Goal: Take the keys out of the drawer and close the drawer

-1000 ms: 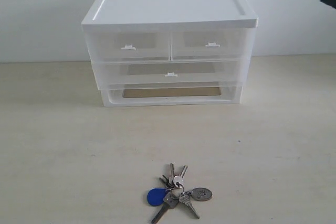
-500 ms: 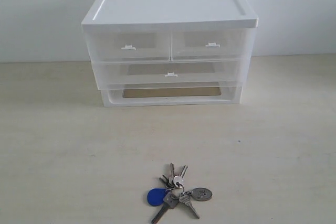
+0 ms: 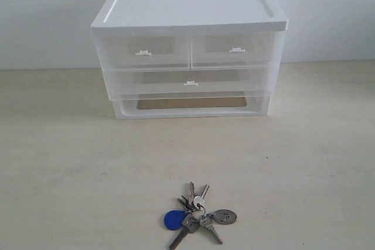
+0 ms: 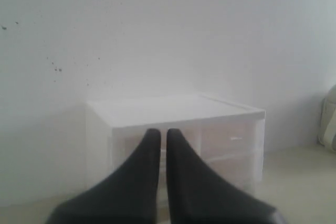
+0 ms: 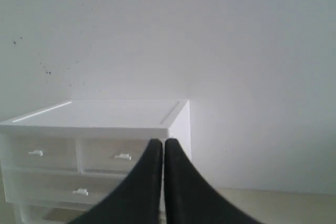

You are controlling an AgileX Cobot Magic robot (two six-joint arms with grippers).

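The keys (image 3: 196, 215), a silver bunch with a blue oval fob and a round grey tag, lie on the table in front of the drawer unit in the exterior view. The left-hand half-width drawer (image 3: 145, 51) is pushed in flush, its white tab handle facing front. Neither arm shows in the exterior view. In the left wrist view my left gripper (image 4: 163, 135) is shut and empty, held away from the unit. In the right wrist view my right gripper (image 5: 163, 144) is shut and empty, off to the unit's right side.
The white-topped unit (image 3: 187, 4) stands at the back against a white wall. It also holds the right half-width drawer (image 3: 234, 49), a full-width drawer (image 3: 190, 80) and an open bottom slot (image 3: 193, 103). The beige table (image 3: 70, 174) spreads around the keys.
A dark piece of the right arm at the top right corner of the exterior view has moved out of the picture. The keys and drawers have not moved.
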